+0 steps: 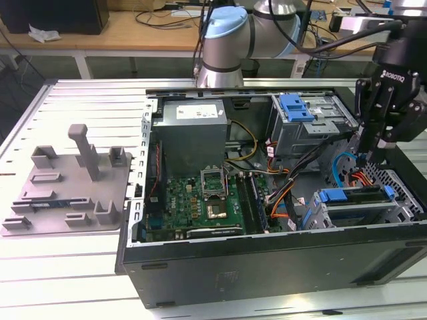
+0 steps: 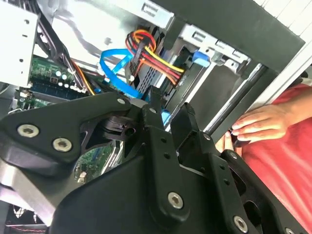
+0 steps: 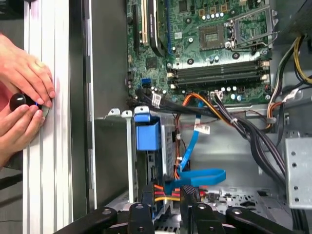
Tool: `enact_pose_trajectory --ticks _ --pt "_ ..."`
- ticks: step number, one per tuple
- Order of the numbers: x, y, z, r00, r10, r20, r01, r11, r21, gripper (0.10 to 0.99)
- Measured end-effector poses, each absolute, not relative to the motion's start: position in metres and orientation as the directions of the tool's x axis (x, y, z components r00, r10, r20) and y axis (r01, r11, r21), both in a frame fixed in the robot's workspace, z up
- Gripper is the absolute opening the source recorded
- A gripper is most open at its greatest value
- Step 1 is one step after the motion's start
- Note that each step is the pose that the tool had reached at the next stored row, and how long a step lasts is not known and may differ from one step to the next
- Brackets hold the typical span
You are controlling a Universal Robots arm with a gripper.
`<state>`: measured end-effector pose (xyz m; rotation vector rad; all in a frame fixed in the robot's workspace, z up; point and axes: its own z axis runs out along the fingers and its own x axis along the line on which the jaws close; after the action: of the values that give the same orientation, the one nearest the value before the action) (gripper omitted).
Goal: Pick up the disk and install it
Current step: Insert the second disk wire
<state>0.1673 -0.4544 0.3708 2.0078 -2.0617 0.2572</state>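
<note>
claw (image 1: 369, 157) hangs over disk (image 1: 353, 195) seated in drive cage (image 1: 400, 212).

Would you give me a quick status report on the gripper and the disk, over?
Gripper above the case's drive corner, holding nothing. Disk in the lower drive cage, blue rails showing. Blue cable and power wires close below fingers; person's hands at case edge.

You will find white lettering (image 1: 393, 77), a maker's mark, on the black body of the gripper (image 1: 369, 155) in the exterior view. The pale label (image 1: 200, 111) on the power supply (image 1: 193, 137) carries print too small to read.
</note>
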Motion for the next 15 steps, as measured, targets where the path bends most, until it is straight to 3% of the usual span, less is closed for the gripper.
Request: enact_pose_trajectory --ticks 15 --pt "0.1638 -0.4544 0.3632 -0.065 -0.952 0.3 -0.995 0.083 0.048 0.361"
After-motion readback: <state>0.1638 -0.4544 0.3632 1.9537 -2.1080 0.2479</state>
